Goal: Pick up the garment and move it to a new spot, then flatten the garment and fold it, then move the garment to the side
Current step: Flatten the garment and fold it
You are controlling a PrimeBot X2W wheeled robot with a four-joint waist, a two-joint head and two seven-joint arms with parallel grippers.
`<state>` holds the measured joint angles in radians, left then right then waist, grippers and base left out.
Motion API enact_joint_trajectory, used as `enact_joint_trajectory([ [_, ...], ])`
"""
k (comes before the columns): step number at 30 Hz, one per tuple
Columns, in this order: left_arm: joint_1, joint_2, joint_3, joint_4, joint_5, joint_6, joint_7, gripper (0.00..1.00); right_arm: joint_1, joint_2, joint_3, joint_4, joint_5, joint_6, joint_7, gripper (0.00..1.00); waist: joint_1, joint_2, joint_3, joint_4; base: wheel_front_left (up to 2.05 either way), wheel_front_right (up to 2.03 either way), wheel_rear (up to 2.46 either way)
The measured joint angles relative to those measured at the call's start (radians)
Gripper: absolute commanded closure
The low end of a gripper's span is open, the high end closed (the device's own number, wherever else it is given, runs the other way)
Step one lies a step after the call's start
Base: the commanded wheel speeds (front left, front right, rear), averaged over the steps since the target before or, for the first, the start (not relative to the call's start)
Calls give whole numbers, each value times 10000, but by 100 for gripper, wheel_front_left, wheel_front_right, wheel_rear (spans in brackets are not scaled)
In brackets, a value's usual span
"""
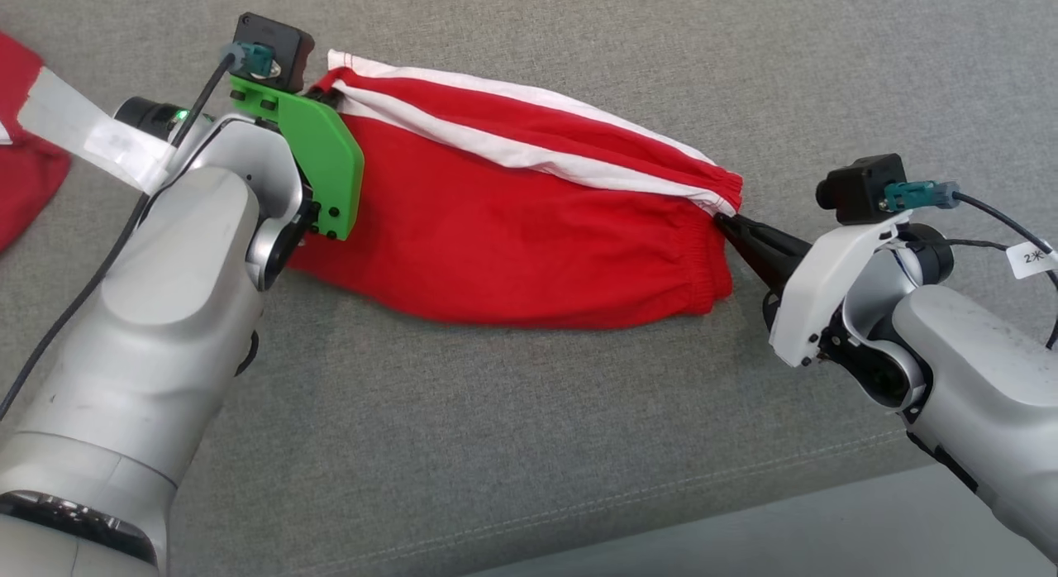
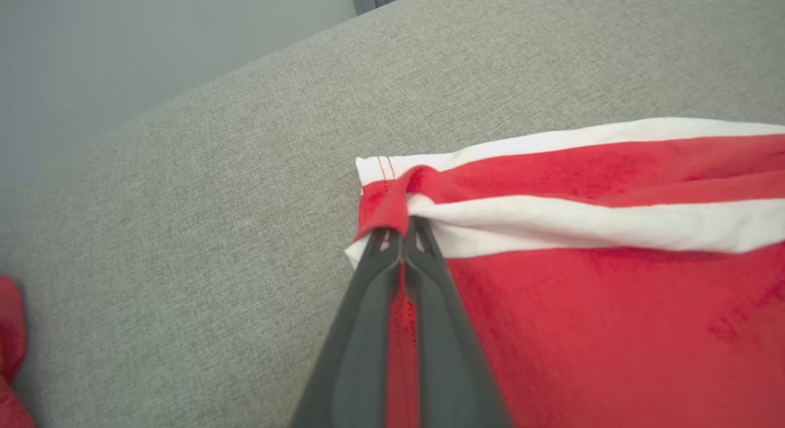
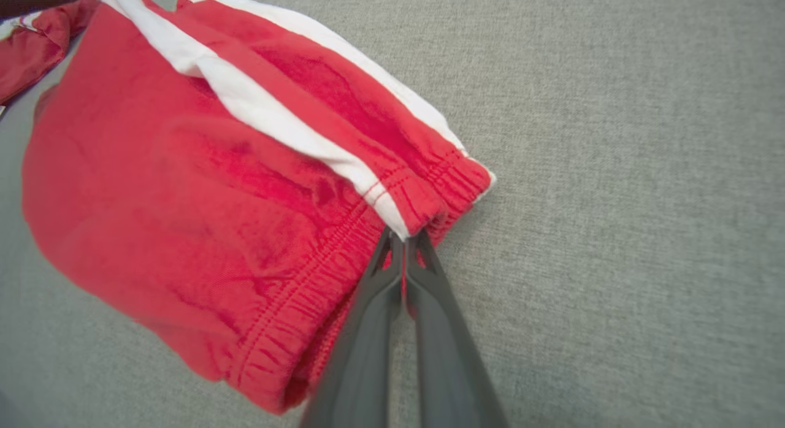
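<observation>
Grey woven cushion (image 1: 496, 412), pale floor (image 1: 826, 536) beside it

The garment (image 1: 512, 230) was red, with two white stripes running from the left gripper (image 2: 402, 232) to the right gripper (image 3: 403, 238), both with dark grey fingers (image 2: 362, 342). Beneath them the fabric surface (image 1: 496, 412) was mottled grey. Behind the left gripper's fingers sat a green plate (image 1: 326, 159); behind the right's, a white plate (image 1: 826, 288).
</observation>
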<state>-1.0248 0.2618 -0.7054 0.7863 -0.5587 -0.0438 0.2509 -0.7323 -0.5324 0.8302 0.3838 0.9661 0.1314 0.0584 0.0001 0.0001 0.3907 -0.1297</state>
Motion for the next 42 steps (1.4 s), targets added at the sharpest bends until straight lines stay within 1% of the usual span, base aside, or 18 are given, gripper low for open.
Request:
enact_joint_trajectory([
  [2,-136,-50,-8,173,2,-4,-15,100,-40,44,71,48,12,0,-17,100,0,0,12,-33,0,0,0],
  [3,-369,-102,-59,510,77,-6,-15,100,-159,115,209,144,75,0,-50,100,0,0,30,-92,0,0,0],
  [18,-1419,-416,-251,2174,188,-90,-71,100,-1046,696,918,1183,669,0,-401,100,0,0,322,-495,0,0,0],
  [19,-1447,-424,-247,2245,188,-88,-123,92,-1087,736,945,1262,717,0,-479,100,0,0,342,-511,0,0,0],
  [20,-1472,-437,-251,2314,188,-88,-151,73,-1123,779,949,1342,763,0,-581,90,0,0,356,-522,0,0,0],
  [21,-1506,-458,-261,2395,188,-88,-167,55,-1154,811,970,1425,809,0,-642,68,0,0,363,-527,0,0,0],
  [22,-1576,-487,-278,2529,188,-88,-247,26,-1202,848,1055,1569,878,0,-727,52,0,0,356,-521,0,0,0],
  [23,-1606,-499,-286,2583,188,-88,-259,0,-1224,865,1106,1628,890,0,-779,0,0,0,345,-517,0,0,0],
  [30,-1758,-652,-383,2930,186,-102,-395,0,-1426,857,1459,1893,1095,-2,-961,0,-1,0,232,-456,0,0,0],
  [35,-1794,-686,-428,3156,161,-188,-508,0,-1564,771,1695,1975,1237,-2,-1104,0,-1,0,121,-422,0,0,0],
  [39,-1787,-719,-416,3218,63,-251,-802,0,-1565,543,1804,2015,1342,-2,-1287,0,-1,0,-22,-375,0,0,0],
  [42,-1608,-874,-360,3183,-100,-339,-1122,0,-1502,305,1814,2029,1457,-2,-1488,0,-1,0,-194,-308,0,0,0],
])
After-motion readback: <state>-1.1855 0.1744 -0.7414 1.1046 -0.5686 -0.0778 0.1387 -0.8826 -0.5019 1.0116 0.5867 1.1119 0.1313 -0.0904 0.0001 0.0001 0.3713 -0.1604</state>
